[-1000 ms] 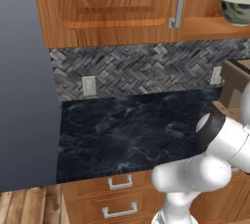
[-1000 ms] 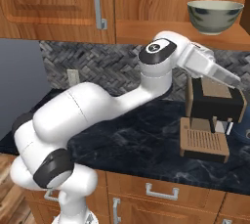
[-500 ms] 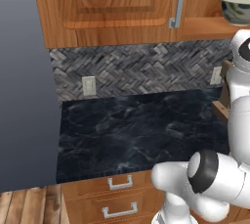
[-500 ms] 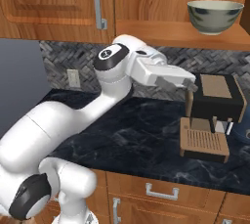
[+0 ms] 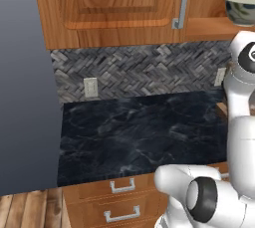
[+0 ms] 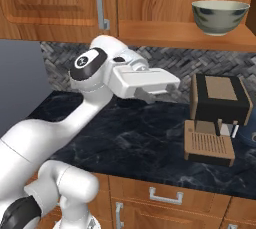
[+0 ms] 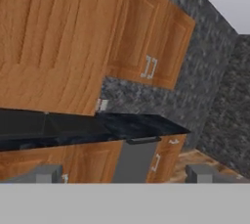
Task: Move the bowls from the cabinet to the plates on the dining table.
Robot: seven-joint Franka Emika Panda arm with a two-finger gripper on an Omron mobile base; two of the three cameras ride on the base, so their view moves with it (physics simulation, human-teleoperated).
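Bowl (image 6: pixel 220 16) upright on the cabinet (image 6: pixel 165 3) shelf, above the coffee machine (image 6: pixel 218 115) on the worktop (image 6: pixel 130 145). Gripper (image 6: pixel 159 93) open and empty, well below and left of that bowl. Reach step, probably: next needs raising toward the rim.

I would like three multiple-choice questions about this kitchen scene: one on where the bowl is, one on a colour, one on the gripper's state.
1. Where does the deep round grey-white bowl stand?
A. on the wooden cabinet shelf
B. on the black marble counter
C. on the coffee machine

2. What colour is the body of the boxy coffee machine?
A. white
B. black and brown
C. green

3. How are the jaws of the two-finger gripper?
A. shut on the bowl
B. shut on nothing
C. open, with nothing between them

Answers: 1 A, the bowl sits on the shelf, above the machine. 2 B, a black top over a brown tray. 3 C, the fingertips stand far apart.
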